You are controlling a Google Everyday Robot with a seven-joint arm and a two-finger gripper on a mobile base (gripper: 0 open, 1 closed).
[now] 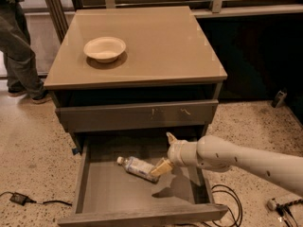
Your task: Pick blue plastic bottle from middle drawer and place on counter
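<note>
Your gripper (165,152) sits inside the open middle drawer (106,195), right of centre, claw spread wide, lower finger at the blue plastic bottle (136,167). The bottle lies on its side, cap left. A white bowl (105,48) stands on the counter (156,46), far left.

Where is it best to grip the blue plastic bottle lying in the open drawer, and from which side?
Probably grip the blue plastic bottle at mid-body, jaws across its narrow width, coming from above. It lies flat on the middle drawer floor, cap toward the back left. The gripper is open by its base end.
</note>
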